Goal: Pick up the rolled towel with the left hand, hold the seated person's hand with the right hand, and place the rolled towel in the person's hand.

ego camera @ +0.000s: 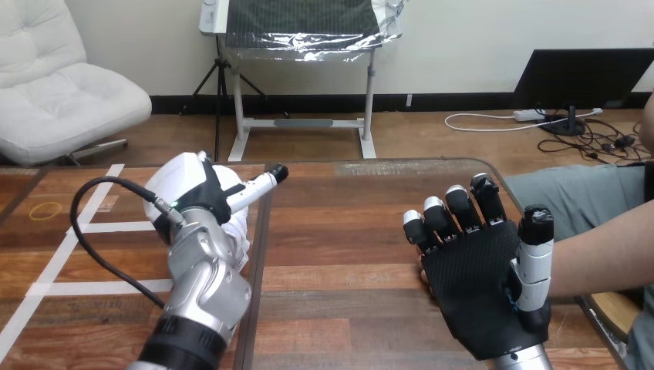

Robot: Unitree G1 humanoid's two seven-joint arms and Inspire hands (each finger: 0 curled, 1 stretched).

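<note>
My left hand (193, 196) is at the table's left with its white back turned up. It is closed over the white rolled towel (237, 225), which bulges out beneath it on the right, and its thumb sticks out to the right, past the towel. My right hand (478, 274) is at the right, black palm turned up, fingers loosely bent and thumb upright, with nothing in it. The person's forearm (598, 258) comes in from the right edge and passes behind that thumb. The person's hand (423, 273) lies under my right palm, with just a fingertip showing at its left edge.
White tape lines (100, 227) cross the wooden table's left part, and a dark seam (261, 262) runs front to back beside the towel. A black cable (85, 239) loops off my left forearm. Bare wood (339, 231) lies between the two hands.
</note>
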